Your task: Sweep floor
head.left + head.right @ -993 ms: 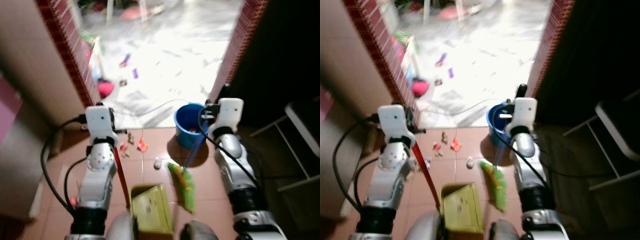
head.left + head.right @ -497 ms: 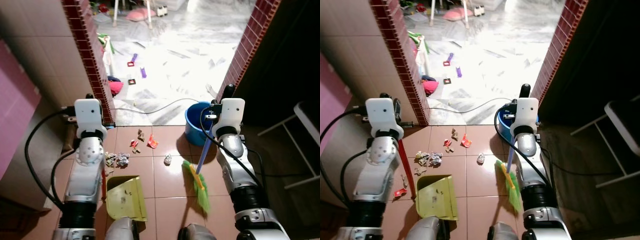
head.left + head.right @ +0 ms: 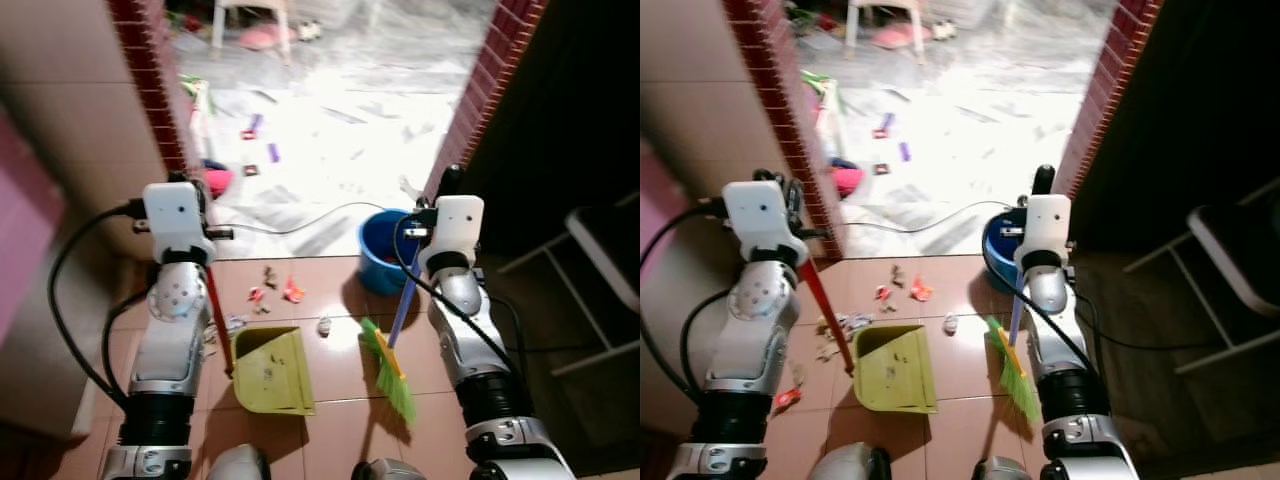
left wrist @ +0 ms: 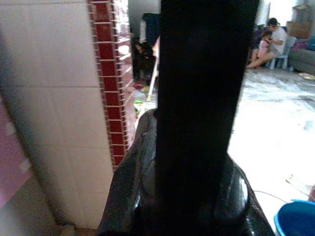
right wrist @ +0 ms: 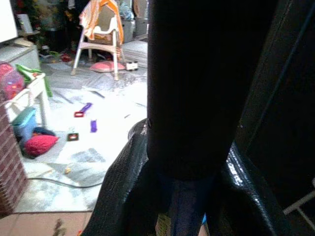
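clearly, left claw (image 3: pixel 212 262) pinches the dustpan (image 3: pixel 270 371) handle, right claw (image 3: pixel 415 268) pinches the broom (image 3: pixel 388 362); no writing legible.

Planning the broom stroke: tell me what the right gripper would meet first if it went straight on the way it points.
Judging by its wrist view, the right gripper points through the doorway; the way looks free over the pale floor, though depth is unclear.

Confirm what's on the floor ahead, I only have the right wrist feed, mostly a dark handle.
Observer: Green broom head is on the tiles, right of the yellow dustpan.
Operator: Where's the debris?
Observer: Scraps lie on the tiles beyond the dustpan; one pale scrap sits between pan and broom.
Operator: Anything near the broom?
Observer: A blue bucket stands just beyond it, at the doorway.
Operator: Dustpan held?
Observer: Its red handle runs up toward the left end effector.
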